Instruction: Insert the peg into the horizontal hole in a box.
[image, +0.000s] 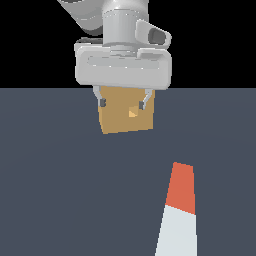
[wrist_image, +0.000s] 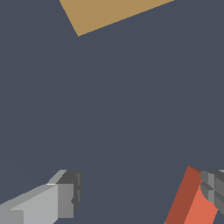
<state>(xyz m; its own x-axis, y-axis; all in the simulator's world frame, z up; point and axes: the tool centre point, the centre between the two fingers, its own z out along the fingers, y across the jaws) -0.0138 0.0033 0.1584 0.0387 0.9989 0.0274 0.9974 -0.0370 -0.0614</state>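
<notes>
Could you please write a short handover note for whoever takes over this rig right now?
End effector: open, holding nothing, hanging in front of the box in the exterior view.
Peg: lying on the floor nearer the camera, orange-red end toward the box; the wrist view shows that end beside one finger.
Hole: empty.
Done: nothing yet.
Left: grasp the peg, line it up, insert it.
</notes>
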